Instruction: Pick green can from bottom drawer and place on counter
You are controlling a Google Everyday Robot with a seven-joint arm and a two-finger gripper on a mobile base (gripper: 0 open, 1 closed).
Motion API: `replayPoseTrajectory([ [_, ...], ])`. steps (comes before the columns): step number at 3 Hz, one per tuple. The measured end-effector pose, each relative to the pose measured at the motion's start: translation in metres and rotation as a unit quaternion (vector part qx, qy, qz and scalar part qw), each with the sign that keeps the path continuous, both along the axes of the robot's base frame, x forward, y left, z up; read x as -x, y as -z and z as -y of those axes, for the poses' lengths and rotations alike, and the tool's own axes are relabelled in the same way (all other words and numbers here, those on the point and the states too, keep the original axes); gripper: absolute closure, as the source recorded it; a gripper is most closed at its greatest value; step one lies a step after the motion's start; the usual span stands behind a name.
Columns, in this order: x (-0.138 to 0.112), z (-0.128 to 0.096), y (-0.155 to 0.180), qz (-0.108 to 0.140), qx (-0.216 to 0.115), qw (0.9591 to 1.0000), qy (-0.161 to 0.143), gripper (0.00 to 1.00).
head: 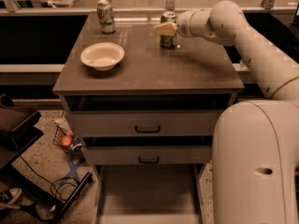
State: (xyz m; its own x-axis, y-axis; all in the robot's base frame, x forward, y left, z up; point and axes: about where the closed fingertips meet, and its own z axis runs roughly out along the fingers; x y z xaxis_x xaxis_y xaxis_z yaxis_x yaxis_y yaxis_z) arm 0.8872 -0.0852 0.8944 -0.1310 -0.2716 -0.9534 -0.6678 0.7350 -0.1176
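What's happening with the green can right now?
Tool at green can, back of counter. Can upright. Bottom drawer open. Bowl, other can well apart.

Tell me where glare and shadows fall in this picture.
Camera view: dim, warm light. Glare lies on the counter at its back edge, between the pale can and the green can. The bowl throws a soft shadow frontward. The gripper is at the green can. The bottom drawer looks dimmer.
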Motion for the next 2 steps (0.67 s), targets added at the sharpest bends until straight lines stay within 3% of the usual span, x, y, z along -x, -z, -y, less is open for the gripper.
replayPoseTrajectory([
  [2,-0.0002,-0.0019,0.0011,-0.001,0.000,1.0000,-0.001,0.00],
])
